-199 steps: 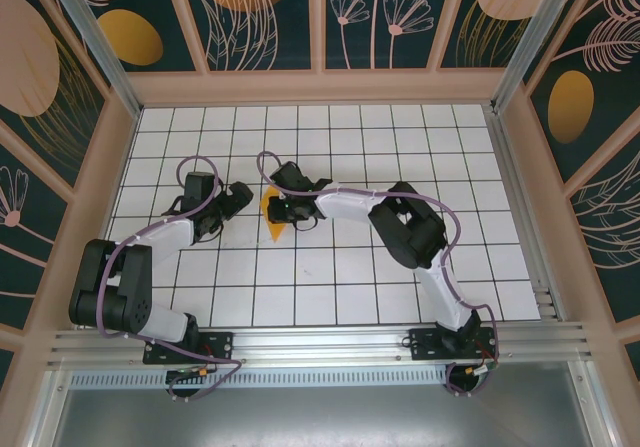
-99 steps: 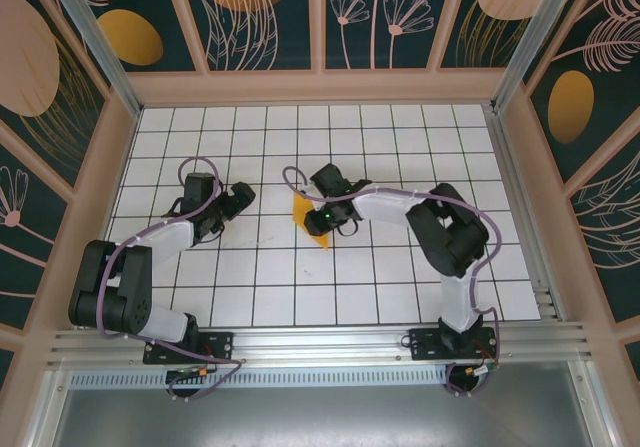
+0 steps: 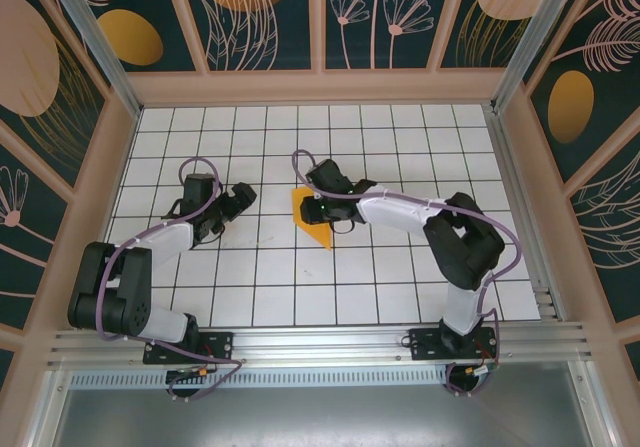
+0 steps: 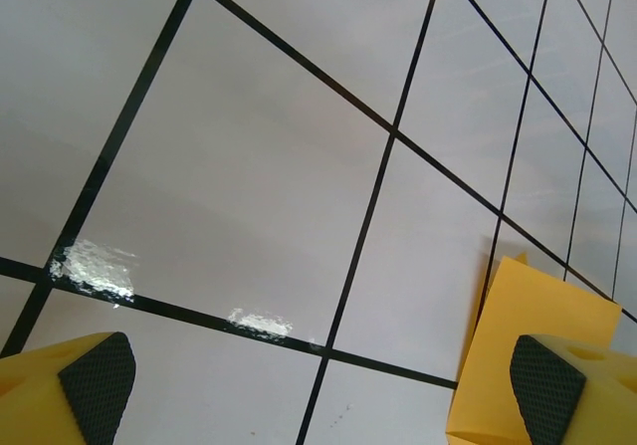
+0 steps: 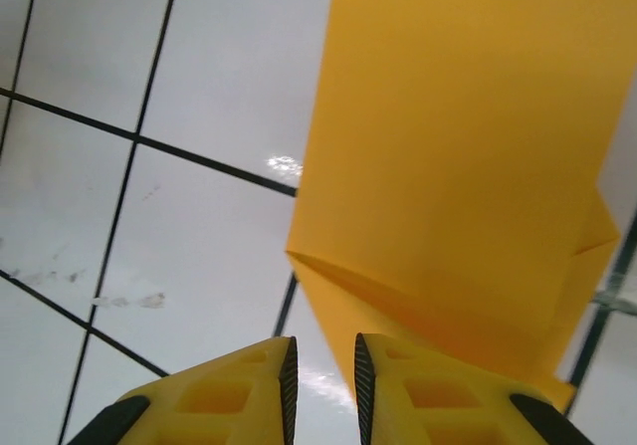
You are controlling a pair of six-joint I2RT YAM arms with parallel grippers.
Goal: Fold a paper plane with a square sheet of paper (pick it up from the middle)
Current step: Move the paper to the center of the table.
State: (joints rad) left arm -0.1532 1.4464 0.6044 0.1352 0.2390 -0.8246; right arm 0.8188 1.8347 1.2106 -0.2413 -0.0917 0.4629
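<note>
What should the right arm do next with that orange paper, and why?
Probably slide the right gripper a little toward the paper and pinch its near folded edge. Its jaws stand narrowly apart with bare table between them, just beside that edge, and the paper lies on the table only partly folded. The left gripper hangs wide open off to the side.

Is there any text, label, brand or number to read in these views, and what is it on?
None to read.
The paper is plain orange.
The table has only a black grid.
The walls have only leaf and oval patterns.
</note>
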